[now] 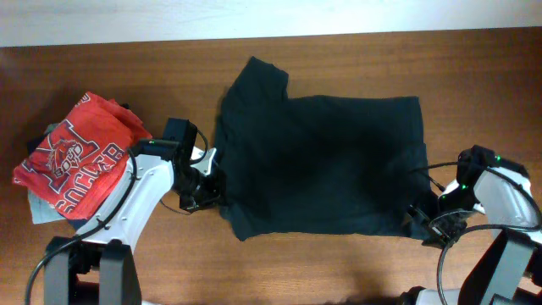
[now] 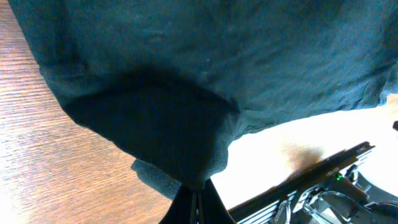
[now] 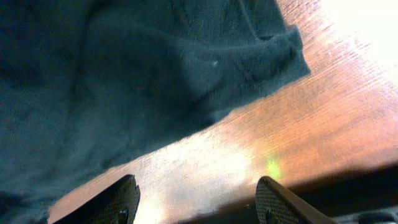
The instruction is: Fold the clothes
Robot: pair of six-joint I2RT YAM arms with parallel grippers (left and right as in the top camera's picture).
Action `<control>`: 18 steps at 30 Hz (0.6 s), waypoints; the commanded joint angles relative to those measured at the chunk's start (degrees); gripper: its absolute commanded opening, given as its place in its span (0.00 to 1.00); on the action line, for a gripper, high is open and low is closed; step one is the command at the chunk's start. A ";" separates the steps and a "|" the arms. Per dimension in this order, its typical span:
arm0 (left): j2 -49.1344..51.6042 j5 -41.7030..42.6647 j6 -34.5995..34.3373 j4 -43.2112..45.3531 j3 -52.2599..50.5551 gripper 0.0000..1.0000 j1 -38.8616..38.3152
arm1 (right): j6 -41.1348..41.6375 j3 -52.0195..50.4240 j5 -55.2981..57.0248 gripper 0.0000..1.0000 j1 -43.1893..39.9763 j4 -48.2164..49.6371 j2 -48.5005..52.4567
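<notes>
Fabric of the dark garment (image 2: 205, 74) bunches into my left gripper (image 2: 194, 205), whose jaws are pinched closed on its near-left edge. My right gripper (image 3: 199, 202) has its fingers apart and holds nothing, low over the wooden table (image 3: 261, 143), just short of the garment's corner. Farther out, the garment lies spread across the table's middle, and a red shirt (image 1: 80, 157) sits well to its left.

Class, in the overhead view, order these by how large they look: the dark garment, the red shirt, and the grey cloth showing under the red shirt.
1. dark garment
2. red shirt
3. grey cloth, of which only a sliver shows
</notes>
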 commanded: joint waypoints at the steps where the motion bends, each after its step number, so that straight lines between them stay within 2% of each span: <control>1: -1.25 -0.52 1.38 0.26 0.94 0.01 -0.04 | 2.36 -2.82 -0.96 0.66 -0.42 2.73 0.31; 8: -1.25 -0.92 1.44 0.28 0.94 0.01 -0.04 | 6.03 -8.48 -2.93 0.65 -0.42 12.17 0.31; 10: -1.25 -0.90 1.60 0.28 0.94 0.01 -0.04 | 6.67 -9.14 -2.89 0.62 -0.42 13.77 0.31; 13: -1.25 -0.90 1.60 0.31 0.94 0.01 -0.04 | 6.40 -9.31 -2.82 0.49 -0.42 16.11 0.31; 16: -1.25 -0.90 1.60 0.26 0.94 0.01 -0.04 | 2.89 -9.27 -2.71 0.16 -0.42 17.73 0.28; 18: -1.25 -0.90 1.60 0.11 0.94 0.01 -0.04 | 2.93 -9.03 -2.64 0.05 -0.42 17.18 0.26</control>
